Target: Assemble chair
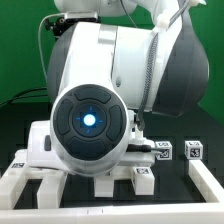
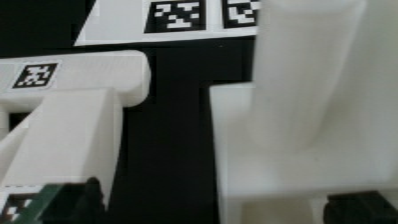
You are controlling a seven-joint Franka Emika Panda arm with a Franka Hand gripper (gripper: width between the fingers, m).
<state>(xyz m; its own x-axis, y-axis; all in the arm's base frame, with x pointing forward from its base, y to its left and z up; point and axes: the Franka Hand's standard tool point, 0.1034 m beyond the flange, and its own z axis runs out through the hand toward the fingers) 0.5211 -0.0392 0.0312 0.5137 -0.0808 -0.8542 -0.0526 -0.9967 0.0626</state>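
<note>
Gripper (image 2: 57, 205) spread cannot be told above the chunky matte-white plastic chair blocks (image 2: 294, 120). Two small tagged cubes (image 1: 166, 151) are seen beside the view-blocking white arm (image 1: 110, 70).

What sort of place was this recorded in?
Most likely a robotics lab bench: a robot arm over a black table, white chair parts bearing square tag markers, and a marker board lying flat.

We log the arm (image 1: 120, 60) filling most of the frame, its round dark cap (image 1: 88, 120) glowing blue at centre. Beneath it, near us, white chair parts (image 1: 100, 187) bearing tags. Toward the exterior view's right, two small tagged cubes (image 1: 166, 151) sit side by side.
</note>
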